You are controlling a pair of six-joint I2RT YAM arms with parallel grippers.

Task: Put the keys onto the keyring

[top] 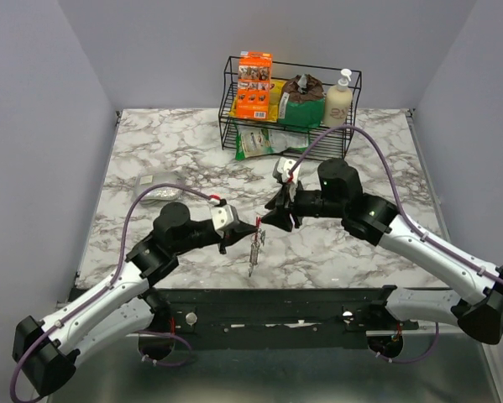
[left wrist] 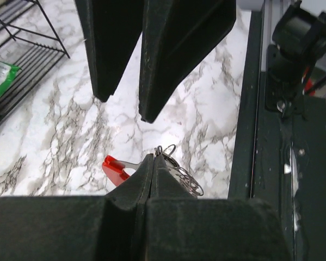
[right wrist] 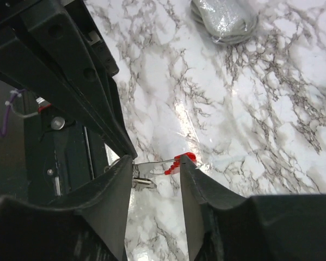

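Observation:
My left gripper (top: 239,232) is shut on a wire keyring (left wrist: 180,173), pinching it at the fingertips (left wrist: 151,161) well above the marble table (top: 175,151). Slim silver keys (top: 254,252) hang down from it in the top view. A silver piece with a red end (left wrist: 115,167) sticks out sideways from the pinch. My right gripper (top: 278,215) is open and faces the left one. In the right wrist view its fingers straddle the red-ended piece (right wrist: 176,162) and the silver key metal (right wrist: 143,175), the gripper (right wrist: 154,163) not closed on them.
A black wire basket (top: 231,101) with orange boxes, a dark bag and a soap bottle (top: 339,101) stands at the back. A green packet (top: 264,143) lies before it. A plastic-wrapped grey item (top: 154,185) lies at left. The black base rail (top: 276,306) runs along the near edge.

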